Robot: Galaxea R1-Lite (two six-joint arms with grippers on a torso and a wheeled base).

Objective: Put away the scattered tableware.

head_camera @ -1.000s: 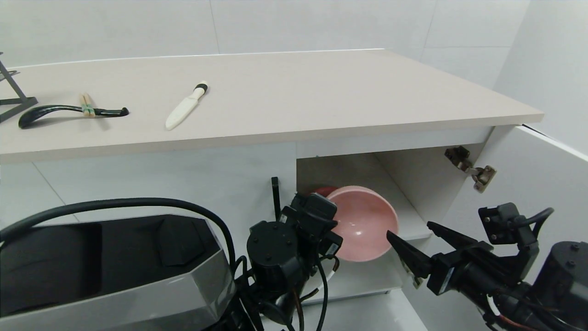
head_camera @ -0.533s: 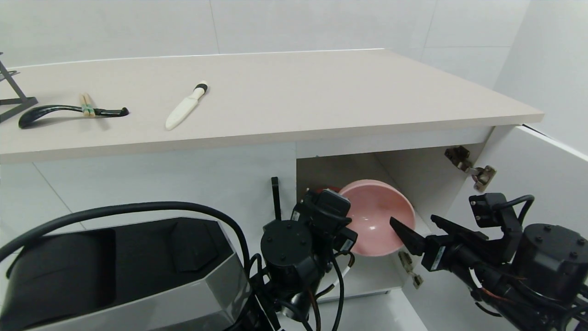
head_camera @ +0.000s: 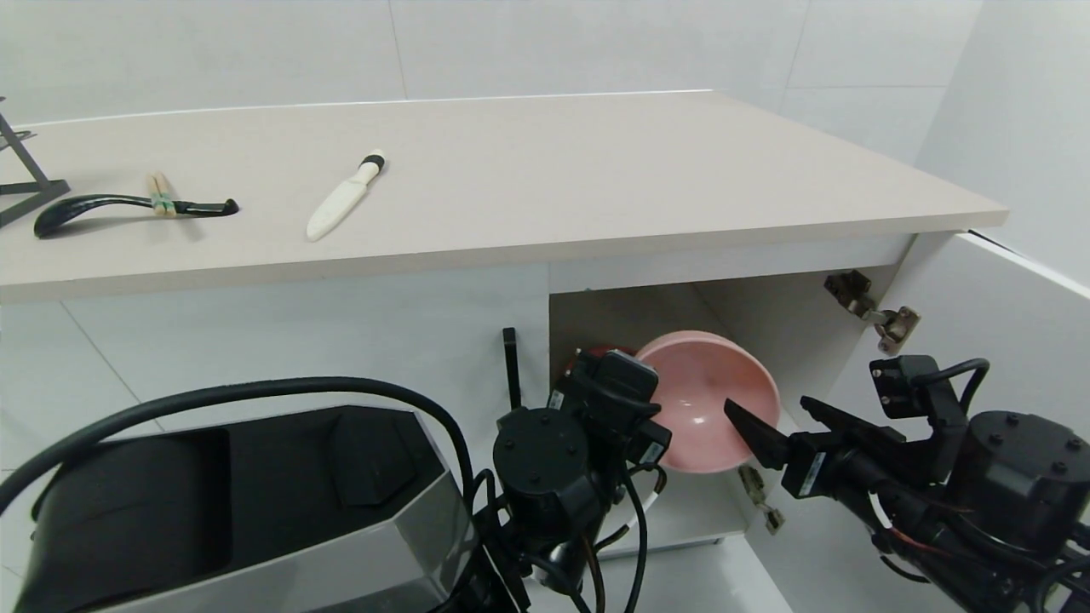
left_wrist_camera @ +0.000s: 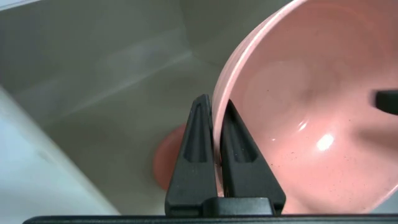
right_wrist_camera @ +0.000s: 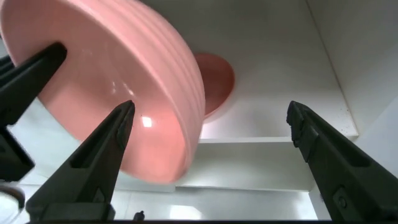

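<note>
My left gripper (left_wrist_camera: 214, 106) pinches the pink bowl (head_camera: 711, 396) by its rim, tilted so that it fits into the cabinet (head_camera: 766, 311) opening, above the shelf (right_wrist_camera: 267, 121). My right gripper (head_camera: 766, 407) stands wide open before the cabinet, probably to steady the bowl

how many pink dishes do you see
2. The pink bowl is held by its rim in the left hand at the open cabinet; a smaller pink dish sits inside the cabinet behind it. Others may be hidden deeper in.
</note>
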